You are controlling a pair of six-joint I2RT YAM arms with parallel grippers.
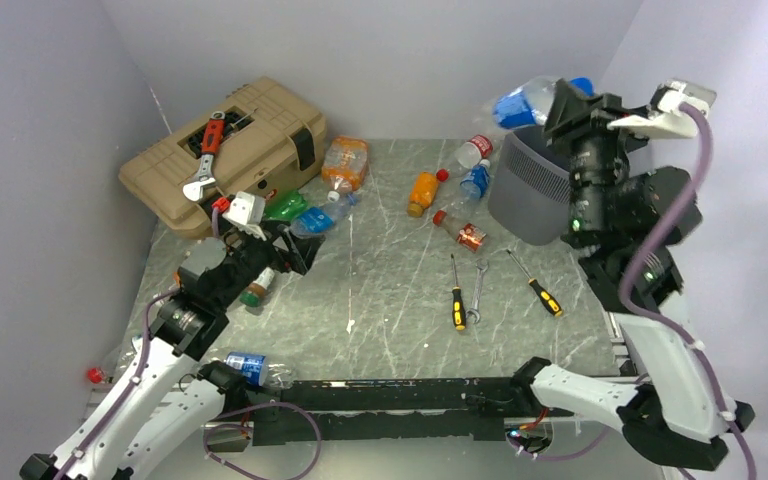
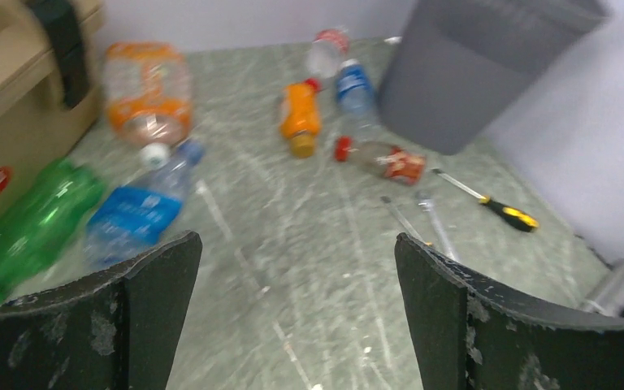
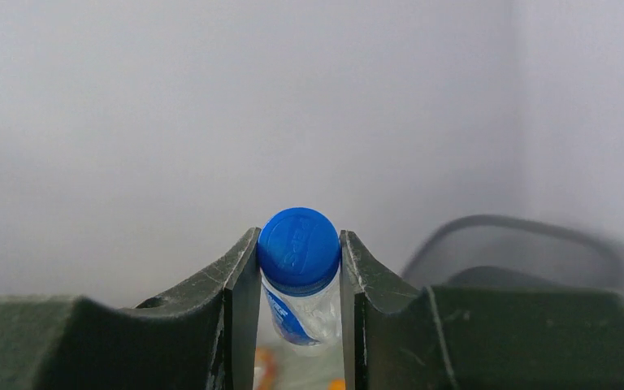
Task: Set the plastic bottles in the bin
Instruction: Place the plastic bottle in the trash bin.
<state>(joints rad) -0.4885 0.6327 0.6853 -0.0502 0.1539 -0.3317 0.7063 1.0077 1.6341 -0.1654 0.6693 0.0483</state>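
Note:
My right gripper [image 1: 563,103] is raised over the grey mesh bin [image 1: 530,185], shut on the blue cap [image 3: 299,248] of a clear blue-labelled bottle [image 1: 522,100]. My left gripper [image 2: 296,244] hangs open and holds nothing, well above the table's left side [image 1: 295,255]. Near it lie a green bottle [image 2: 32,227], a blue-labelled bottle [image 2: 138,211] and a big orange bottle [image 2: 146,89]. Left of the bin [image 2: 471,65] lie a small orange bottle [image 1: 423,192], a red-capped bottle [image 1: 472,150], a blue bottle [image 1: 474,180] and a red-labelled bottle [image 1: 460,230].
A tan toolbox [image 1: 225,150] with a red wrench [image 1: 210,135] on its lid stands at the back left. Two screwdrivers [image 1: 457,295] [image 1: 538,285] and a spanner [image 1: 477,292] lie mid-table. More bottles lie by the left arm [image 1: 257,288] and at the near edge [image 1: 255,368].

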